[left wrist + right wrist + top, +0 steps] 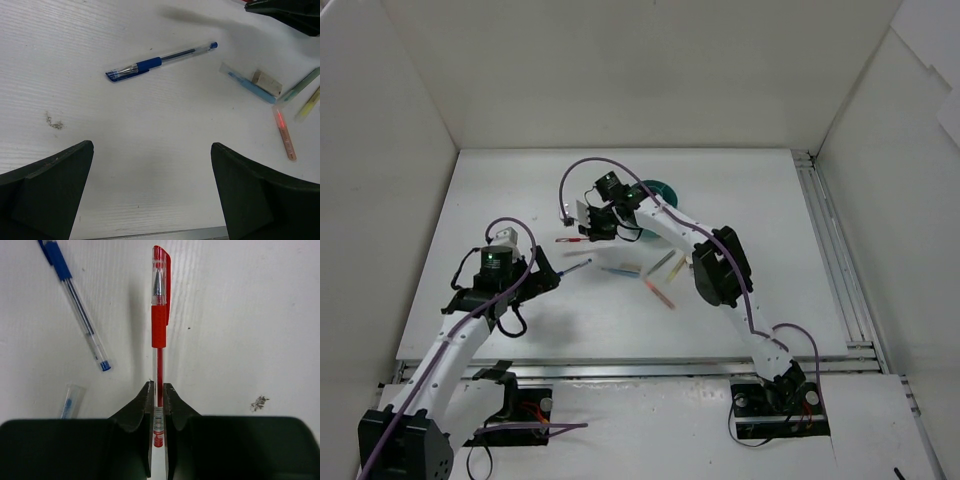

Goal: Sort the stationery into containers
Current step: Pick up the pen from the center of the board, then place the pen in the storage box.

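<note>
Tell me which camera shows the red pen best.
Right wrist: the red pen runs up the frame's middle, cap and grip sharp, its tail clamped in the right pincer. Top external shows only a small red streak by that pincer. Left wrist does not clearly show it.

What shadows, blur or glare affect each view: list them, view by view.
Right wrist: the red pen is sharp, with a soft shadow on its left; the right pincer shut on it is dark and featureless. Left wrist: the blue pen is crisp; the open left pincer looms dark. Top external: even light, no glare.
</note>
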You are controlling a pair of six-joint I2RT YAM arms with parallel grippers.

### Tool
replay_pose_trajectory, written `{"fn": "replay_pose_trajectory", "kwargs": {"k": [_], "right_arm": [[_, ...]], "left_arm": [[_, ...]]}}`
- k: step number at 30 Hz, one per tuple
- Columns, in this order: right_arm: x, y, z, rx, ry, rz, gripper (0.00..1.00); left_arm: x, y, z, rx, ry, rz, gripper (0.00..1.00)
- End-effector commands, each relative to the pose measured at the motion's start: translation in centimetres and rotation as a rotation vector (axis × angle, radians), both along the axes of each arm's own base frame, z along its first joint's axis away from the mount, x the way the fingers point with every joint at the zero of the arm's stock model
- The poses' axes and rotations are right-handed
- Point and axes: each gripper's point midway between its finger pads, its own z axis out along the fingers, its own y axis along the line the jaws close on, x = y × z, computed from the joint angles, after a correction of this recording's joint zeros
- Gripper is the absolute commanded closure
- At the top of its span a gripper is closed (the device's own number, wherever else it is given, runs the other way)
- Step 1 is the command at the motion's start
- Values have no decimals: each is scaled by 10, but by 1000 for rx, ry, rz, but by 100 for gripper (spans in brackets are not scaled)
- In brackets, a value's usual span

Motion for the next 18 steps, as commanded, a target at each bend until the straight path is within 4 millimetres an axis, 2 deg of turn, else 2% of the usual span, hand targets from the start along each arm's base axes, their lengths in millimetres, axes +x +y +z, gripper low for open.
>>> {"fn": "replay_pose_trajectory", "kwargs": {"k": [1,2,4,5,6,7,8,9,11,12,14,18], "right_arm": [[10,18,102,222,-97,-21,100],[11,18,114,242,-111,-34,100],[20,18,121,290,-123,-108,100],[25,15,138,331,-140,-143,100],[42,13,146,419,-148,-233,100],[48,11,155,475,-155,-277,100],[51,5,181,558,-171,-313,100],[67,-9,190,670,-157,-401,100],[74,-27,212,762,-141,-456,100],[86,-40,227,831,-128,-518,100],[99,-55,239,889,-134,-602,100],[119,-80,236,926,-130,-713,100]], "left_arm": [[16,-3,36,-24,-123,-5,0],[15,-3,37,-25,-129,-3,0],[13,-3,40,-27,-138,-5,0],[13,-2,40,-28,-141,-5,0],[12,-2,41,-28,-146,-5,0],[12,-2,44,-30,-156,-5,0],[11,-2,44,-30,-158,-5,0],[11,-2,44,-30,-161,-2,0],[11,-2,47,-31,-170,-3,0],[11,-2,47,-30,-172,-2,0],[12,-2,48,-31,-176,-3,0],[13,-3,48,-36,-177,-4,0]]}}
